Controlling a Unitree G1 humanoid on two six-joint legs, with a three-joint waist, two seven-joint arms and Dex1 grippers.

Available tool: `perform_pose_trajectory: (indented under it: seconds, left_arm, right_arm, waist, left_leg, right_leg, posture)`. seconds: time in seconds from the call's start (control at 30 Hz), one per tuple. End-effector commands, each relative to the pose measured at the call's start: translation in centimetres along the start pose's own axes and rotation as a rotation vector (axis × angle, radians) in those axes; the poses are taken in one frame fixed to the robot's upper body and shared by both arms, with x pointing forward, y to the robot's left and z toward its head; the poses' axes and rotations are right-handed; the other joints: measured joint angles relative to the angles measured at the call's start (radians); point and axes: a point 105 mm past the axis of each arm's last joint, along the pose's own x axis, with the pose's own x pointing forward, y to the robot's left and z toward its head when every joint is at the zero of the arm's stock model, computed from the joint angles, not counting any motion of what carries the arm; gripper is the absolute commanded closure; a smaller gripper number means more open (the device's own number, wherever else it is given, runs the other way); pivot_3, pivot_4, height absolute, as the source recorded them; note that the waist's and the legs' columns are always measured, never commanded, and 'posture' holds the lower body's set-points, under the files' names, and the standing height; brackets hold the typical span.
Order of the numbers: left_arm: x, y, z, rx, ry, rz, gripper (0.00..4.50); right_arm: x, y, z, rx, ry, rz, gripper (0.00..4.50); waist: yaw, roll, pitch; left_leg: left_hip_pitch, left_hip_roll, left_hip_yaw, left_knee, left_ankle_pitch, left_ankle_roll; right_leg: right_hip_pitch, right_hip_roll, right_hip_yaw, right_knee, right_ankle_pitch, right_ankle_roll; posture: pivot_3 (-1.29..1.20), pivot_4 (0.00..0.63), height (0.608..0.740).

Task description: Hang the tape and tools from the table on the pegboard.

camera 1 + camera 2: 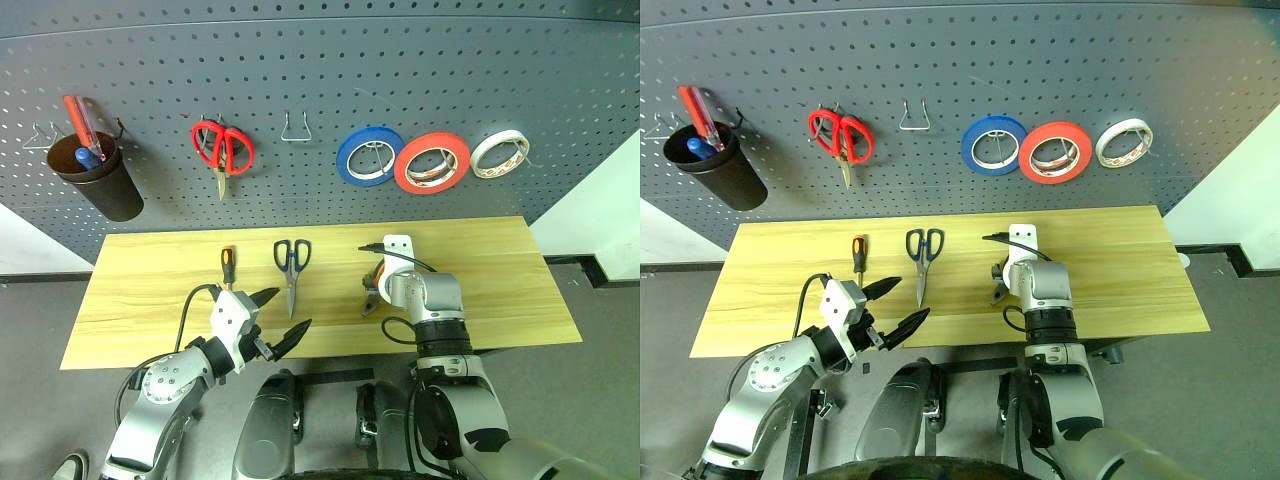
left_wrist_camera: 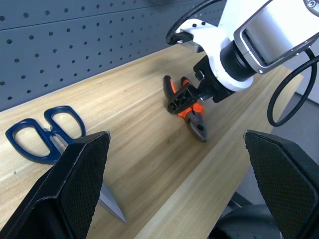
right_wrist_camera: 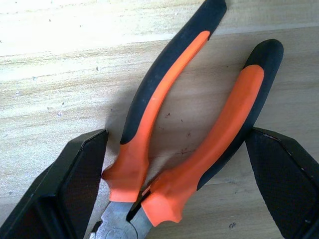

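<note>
1. the right gripper (image 3: 174, 184) pointed steeply down over the pliers (image 3: 189, 134), its two black fingers spread wide on either side of the orange-and-black handles, not closed on them.
2. the pliers lay flat on the table (image 1: 500, 270), handles splayed toward the pegboard (image 1: 320, 90).
3. the left gripper (image 1: 278, 320) hovered level near the table's front edge, jaws wide apart and holding nothing.
4. the blue-handled scissors (image 1: 291, 262) lay on the wood just ahead of the left gripper, with the screwdriver (image 1: 227, 266) to their left.
5. the red tape (image 1: 431, 162) hung on the pegboard between a blue roll (image 1: 369, 156) and a white roll (image 1: 499, 153).
6. red-handled scissors (image 1: 223, 149) and a dark cup (image 1: 100, 180) also hung on the board.
</note>
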Motion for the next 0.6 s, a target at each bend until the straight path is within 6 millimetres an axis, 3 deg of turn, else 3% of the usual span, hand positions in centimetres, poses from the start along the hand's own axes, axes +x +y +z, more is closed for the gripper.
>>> perform_pose_trajectory:
  seconds: [0.03, 0.17, 0.2, 0.27, 0.43, 0.6]
  left_arm:
    - [-0.15, -0.07, 1.00, 0.024, -0.031, 0.000, 0.00]
    - [-0.15, 0.08, 1.02, 0.027, -0.031, 0.002, 0.00]
    - [-0.15, 0.11, 1.01, 0.027, -0.031, 0.003, 0.00]
    - [-0.16, 0.15, 1.01, 0.028, -0.031, 0.004, 0.00]
    - [-0.14, 0.42, 1.08, 0.034, -0.033, 0.010, 0.00]
    - [-0.10, 0.50, 1.15, 0.037, -0.035, 0.012, 0.00]
  right_arm:
    - [0.05, -0.34, 0.04, 0.003, -0.002, -0.007, 0.02]
    - [0.00, -0.32, 0.10, 0.006, -0.004, -0.005, 0.02]
    - [-0.02, -0.33, 0.06, 0.008, -0.003, -0.004, 0.19]
    - [-0.04, -0.35, -0.02, 0.009, -0.002, -0.003, 0.58]
    - [-0.05, -0.39, 0.01, 0.010, -0.003, -0.003, 2.16]
    - [-0.13, -0.28, 0.31, 0.005, -0.016, 0.003, 2.23]
  waist:
    - [0.000, 0.000, 0.000]
    - [0.000, 0.000, 0.000]
    - [0.000, 0.000, 0.000]
    - [0.000, 0.000, 0.000]
    - [0.000, 0.000, 0.001]
    - [0.000, 0.000, 0.000]
  left_leg:
    - [0.000, 0.000, 0.000, 0.000, 0.000, 0.000]
    - [0.000, 0.000, 0.000, 0.000, 0.000, 0.000]
    - [0.000, 0.000, 0.000, 0.000, 0.000, 0.000]
    - [0.000, 0.000, 0.000, 0.000, 0.000, 0.000]
    - [-0.001, 0.000, 0.000, 0.000, 0.000, 0.000]
    - [-0.002, 0.000, 0.000, 0.000, 0.000, 0.000]
  right_leg:
    - [0.000, 0.000, 0.000, 0.000, 0.000, 0.000]
    - [0.000, 0.000, 0.000, 0.000, 0.000, 0.000]
    - [0.000, 0.000, 0.000, 0.000, 0.000, 0.000]
    - [0.000, 0.000, 0.000, 0.000, 0.000, 0.000]
    - [-0.001, -0.001, 0.000, 0.000, 0.000, 0.000]
    - [-0.002, -0.001, 0.000, 0.000, 0.000, 0.000]
  posture:
    - [0.33, 0.240, 0.657]
    - [0.33, 0.239, 0.657]
    - [0.33, 0.239, 0.657]
    - [0.33, 0.238, 0.657]
    - [0.33, 0.233, 0.657]
    - [0.33, 0.228, 0.657]
